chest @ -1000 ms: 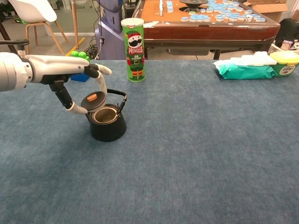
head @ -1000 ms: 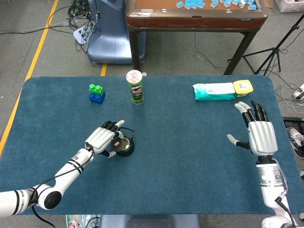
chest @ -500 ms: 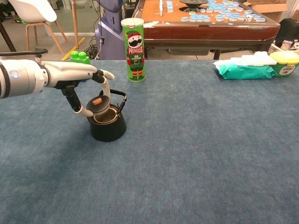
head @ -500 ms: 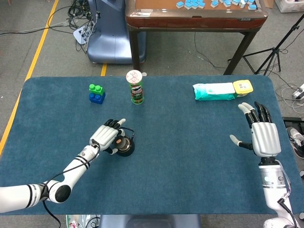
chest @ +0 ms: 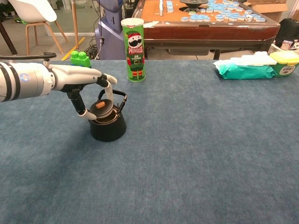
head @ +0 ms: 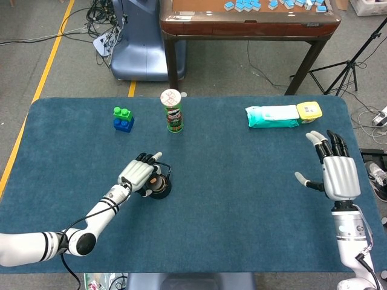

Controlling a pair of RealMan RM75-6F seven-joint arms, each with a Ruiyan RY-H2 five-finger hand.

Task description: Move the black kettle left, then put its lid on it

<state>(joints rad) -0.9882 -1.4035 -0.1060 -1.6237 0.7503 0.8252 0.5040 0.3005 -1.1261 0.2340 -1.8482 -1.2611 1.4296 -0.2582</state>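
The lid [chest: 101, 108] has come down onto the kettle [chest: 108, 127], tilted, pinched by the left hand [chest: 84, 80]; right hand [head: 338, 172] spread.

A grey floor [head: 54, 66] surrounds the blue-covered table [head: 242, 199], with a yellow line [head: 45, 75] running along it toward 11 o'clock. At 12 o'clock stands a brown wooden table [head: 242, 24] scattered with light blue tiles [head: 275, 5]. Black cables [head: 103, 18] lie tangled at 11, a black tripod [head: 354, 57] stands at 2, and the chest view shows a white chair [chest: 35, 16] at 10.
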